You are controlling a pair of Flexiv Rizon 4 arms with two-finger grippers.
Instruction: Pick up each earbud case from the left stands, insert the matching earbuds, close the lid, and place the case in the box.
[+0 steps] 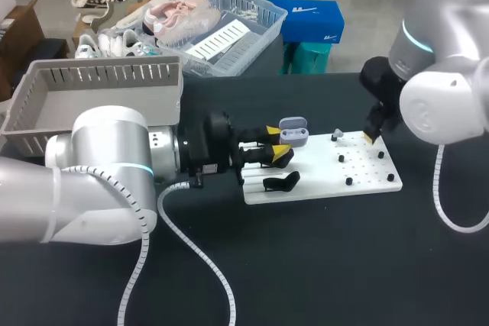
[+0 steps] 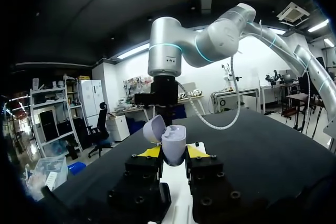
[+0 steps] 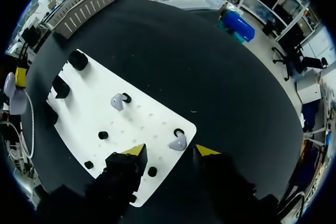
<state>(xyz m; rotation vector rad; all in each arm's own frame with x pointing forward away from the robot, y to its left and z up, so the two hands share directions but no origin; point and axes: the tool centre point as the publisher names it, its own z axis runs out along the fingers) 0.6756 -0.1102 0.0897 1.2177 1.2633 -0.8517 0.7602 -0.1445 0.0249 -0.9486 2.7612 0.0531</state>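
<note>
Black tabletop [image 1: 306,265]: your left gripper [image 2: 173,152] clamps the open-lidded lavender plastic earbud case [image 2: 169,137] above the white pegboard [image 1: 367,181]; your right gripper [image 3: 170,150] hangs spread over a lavender earbud [image 3: 178,141], apparently untouched.

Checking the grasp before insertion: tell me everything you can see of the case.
The case is a small rounded shell, pale lilac, smooth plastic by its look. Its lid is hinged open and tipped to one side; the inside can be partly made out. It stands upright between the yellow tips of the left gripper, which touch it from both sides. In the head view it is over the far left end of the white board; it is held in the air, not resting on a stand.
</note>
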